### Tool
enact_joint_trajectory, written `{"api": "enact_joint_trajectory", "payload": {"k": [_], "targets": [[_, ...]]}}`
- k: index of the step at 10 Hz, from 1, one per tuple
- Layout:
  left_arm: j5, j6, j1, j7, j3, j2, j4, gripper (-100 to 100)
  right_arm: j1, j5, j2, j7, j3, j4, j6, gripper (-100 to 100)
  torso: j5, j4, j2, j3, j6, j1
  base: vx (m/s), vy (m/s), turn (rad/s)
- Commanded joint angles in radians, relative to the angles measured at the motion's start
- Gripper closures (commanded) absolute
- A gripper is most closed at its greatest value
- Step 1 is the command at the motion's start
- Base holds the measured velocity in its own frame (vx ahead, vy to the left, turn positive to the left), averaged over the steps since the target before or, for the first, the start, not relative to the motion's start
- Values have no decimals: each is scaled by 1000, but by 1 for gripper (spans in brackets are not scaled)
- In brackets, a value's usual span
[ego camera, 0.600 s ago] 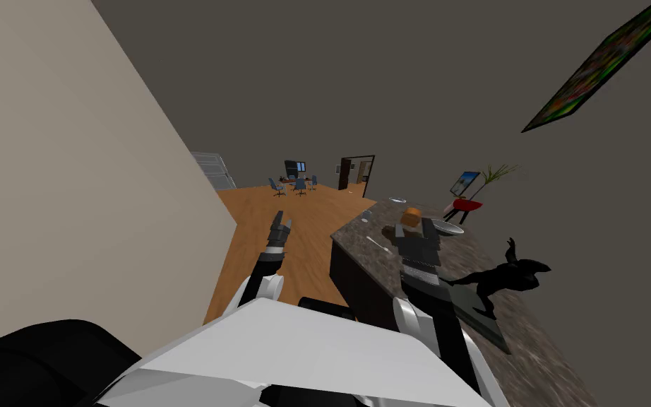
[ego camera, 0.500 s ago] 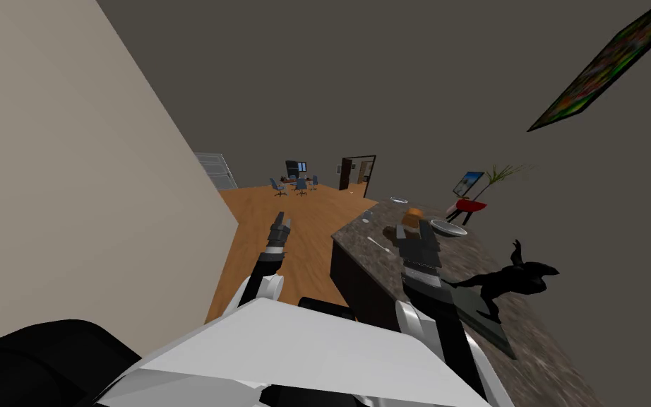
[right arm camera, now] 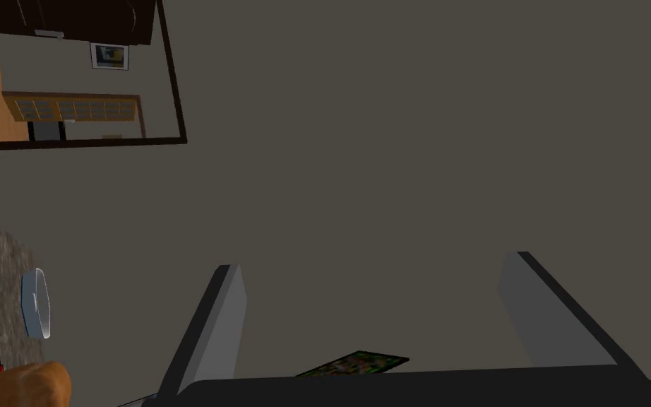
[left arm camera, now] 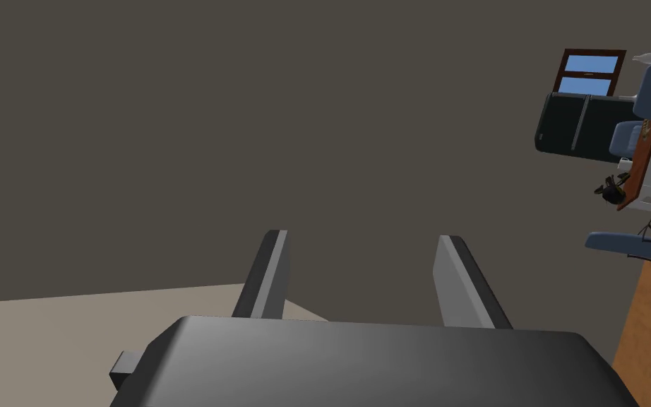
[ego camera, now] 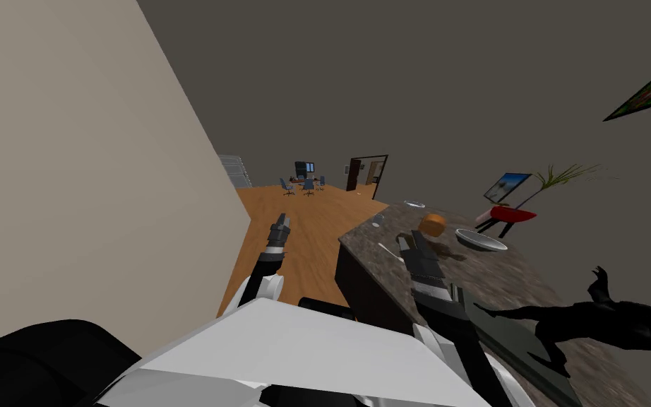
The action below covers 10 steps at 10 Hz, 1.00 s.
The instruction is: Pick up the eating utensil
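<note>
nearest on the speckled stone counter stands a black animal figure on a dark flat mat. past it the right gripper reaches out over the counter. its fingers are spread wide, with nothing between them. the eating utensil, a thin pale sliver, lies flat on the counter just beside this gripper, on its left and near the counter's edge, apart from the fingers. how high the gripper hangs above the top i cannot tell. the left gripper is held out over the wooden floor, well apart from the counter, its fingers likewise parted and holding nothing. just beyond the right gripper sits an orange round thing, with a pale shallow bowl to its right. farther on stand a small glass and a little dish.
</note>
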Motion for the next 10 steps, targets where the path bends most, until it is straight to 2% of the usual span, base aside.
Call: {"api": "enact_joint_trajectory", "payload": {"k": [1, 2, 3, 4, 5, 6, 9, 10], "targets": [[0, 0, 0, 0, 0, 0, 0, 0, 41, -7, -37, 21, -17, 23, 6, -100, 0, 0, 0, 0, 0, 0, 28, 33, 198], [0, 0, 0, 0, 0, 0, 0, 0, 71, -13, -66, 40, -32, 38, 16, -100, 0, 0, 0, 0, 0, 0, 45, 40, 329], [0, 0, 0, 0, 0, 0, 0, 0, 83, -13, -66, 40, -32, 38, 16, -100, 0, 0, -1, 0, -1, 0, 35, 28, 126], [0, 0, 0, 0, 0, 0, 0, 0, 115, -19, -94, 62, -48, 55, 26, -100, 0, 0, 0, 0, 0, 0, 33, 35, 299], [0, 0, 0, 0, 0, 0, 0, 0, 129, -19, -94, 62, -48, 55, 26, -100, 0, 0, 0, 0, -1, 1, 30, 19, 104], [0, 0, 0, 0, 0, 0, 0, 0, 165, -26, -122, 86, -64, 72, 38, -100, 0, 0, 0, 0, 0, 0, 32, 35, 240], [0, 0, 0, 0, 0, 0, 0, 0, 230, -33, -149, 111, -80, 90, 51, -100, 0, 0, 0, 0, 0, 0, 34, 21, 166], [0, 0, 0, 0, 0, 0, 0, 0, 277, -40, -176, 138, -96, 108, 65, -100, 0, 0, 0, 0, 0, 0, 53, 25, 342]]}}
